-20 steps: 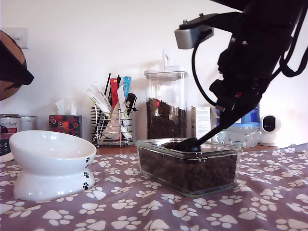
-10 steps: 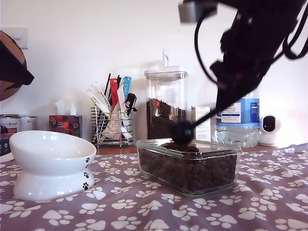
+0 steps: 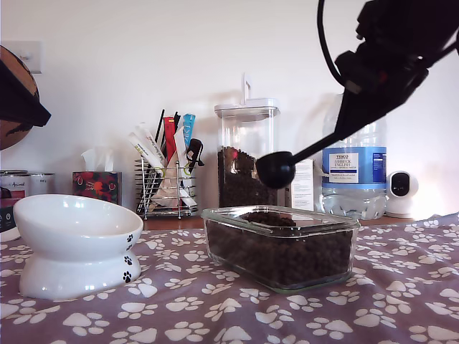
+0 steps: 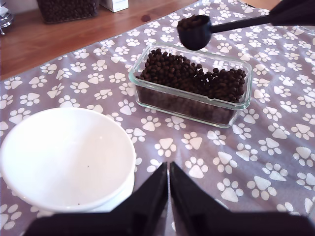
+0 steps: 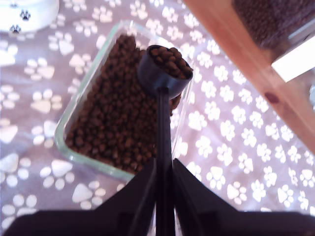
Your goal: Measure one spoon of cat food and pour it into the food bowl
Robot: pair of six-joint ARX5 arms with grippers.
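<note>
Two jaws of my first gripper [image 4: 168, 184] sit pressed together, empty, above the bowl [image 3: 72, 222]. Farther back, my second gripper [image 5: 164, 184] clamps the spoon [image 3: 276, 169], its cup heaped with cat food [image 5: 170, 61], hanging clear above the glass dish [image 3: 281, 247] of kibble.

Bright, washed-out backlight off the white wall [image 3: 107, 64] — arm in silhouette, wrist views soft, slightly hazy.
</note>
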